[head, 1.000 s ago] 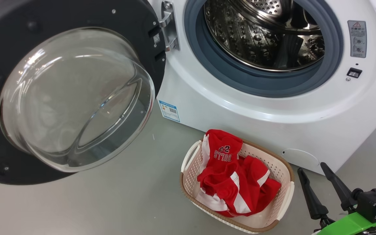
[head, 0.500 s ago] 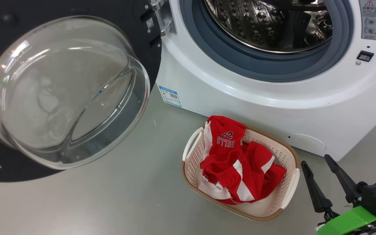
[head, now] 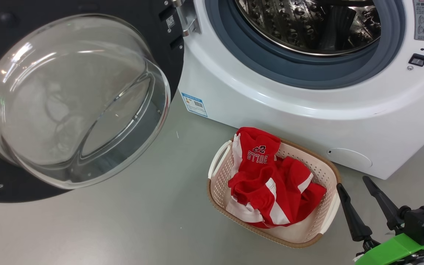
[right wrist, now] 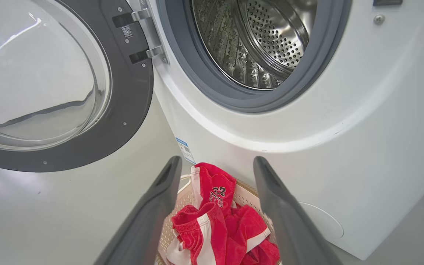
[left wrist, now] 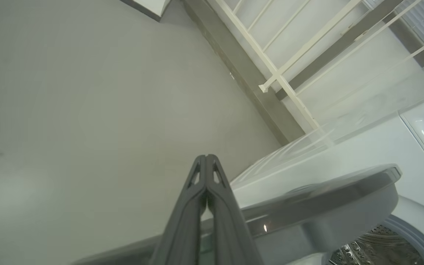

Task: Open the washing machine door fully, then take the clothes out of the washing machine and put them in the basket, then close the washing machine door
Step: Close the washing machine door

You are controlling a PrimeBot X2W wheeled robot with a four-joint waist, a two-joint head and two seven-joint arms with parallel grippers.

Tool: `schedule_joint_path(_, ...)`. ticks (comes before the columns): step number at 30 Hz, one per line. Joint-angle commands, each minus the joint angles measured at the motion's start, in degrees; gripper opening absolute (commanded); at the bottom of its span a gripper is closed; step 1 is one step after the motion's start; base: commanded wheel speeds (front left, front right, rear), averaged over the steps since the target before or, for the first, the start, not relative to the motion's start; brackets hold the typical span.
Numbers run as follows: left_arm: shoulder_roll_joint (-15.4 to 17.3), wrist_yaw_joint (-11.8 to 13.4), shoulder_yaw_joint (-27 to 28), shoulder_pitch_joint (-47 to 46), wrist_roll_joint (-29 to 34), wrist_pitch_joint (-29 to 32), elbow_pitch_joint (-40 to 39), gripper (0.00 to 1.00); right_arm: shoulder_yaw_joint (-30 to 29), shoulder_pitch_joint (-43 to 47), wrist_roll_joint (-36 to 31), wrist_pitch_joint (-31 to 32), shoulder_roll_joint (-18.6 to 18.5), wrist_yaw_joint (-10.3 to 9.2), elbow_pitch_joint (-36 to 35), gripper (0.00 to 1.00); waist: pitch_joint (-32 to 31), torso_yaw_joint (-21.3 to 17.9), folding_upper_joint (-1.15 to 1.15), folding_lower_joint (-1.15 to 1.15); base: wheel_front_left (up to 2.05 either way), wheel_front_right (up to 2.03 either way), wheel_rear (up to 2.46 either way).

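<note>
- Two pincers: my left pincer (left wrist: 206, 162) is pinched shut, empty, close by the edge of the washing machine door (left wrist: 326, 200); my right pincer (head: 352, 183), spread wide and empty, hovers right of the basket (head: 300, 243).
- Clothes (head: 271, 184) lie heaped in the basket, near the front of the washing machine (head: 271, 110); the door stands wide open at far left.
- Risk: my shut pincer slipping off the glossy door, leaving it ajar.
- Bare floor (head: 123, 228) left and near gives room.

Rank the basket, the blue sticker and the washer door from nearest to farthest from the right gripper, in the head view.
1. Basket, just left of the right gripper.
2. Blue sticker, up and to the left.
3. Door, far left.
</note>
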Motion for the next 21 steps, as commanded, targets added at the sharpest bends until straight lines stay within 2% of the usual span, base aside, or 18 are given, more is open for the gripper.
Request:
schedule_joint_path(1,4.3,0.5,0.2,0.2,-0.6,3.7,-1.0,0.0,1.6,-1.8,-0.3,-0.4,-0.9,0.36,-1.2,1.0,-0.2,0.1,0.0,0.0,0.0,0.0,0.0)
schedule_joint_path(4,3.7,0.2,-1.1,1.5,-1.2,9.1,-1.9,0.0,1.8,-1.7,-0.2,-0.4,-0.9,0.36,-1.1,1.0,-0.4,0.0,0.0,0.0,0.0,0.0,0.0)
schedule_joint_path(9,3.8,0.8,-1.3,3.5,-1.5,11.4,-4.4,0.0,2.1,-1.8,-0.2,-0.4,-0.8,0.36,-1.1,1.0,-0.6,-0.3,0.0,0.0,0.0,0.0,0.0)
schedule_joint_path(21,2.0,1.6,-0.8,10.1,-6.2,22.2,-15.0,0.0,1.9,-1.7,-0.2,-0.4,-0.8,0.36,-1.1,1.0,-0.9,-0.6,0.0,0.0,0.0,0.0,0.0)
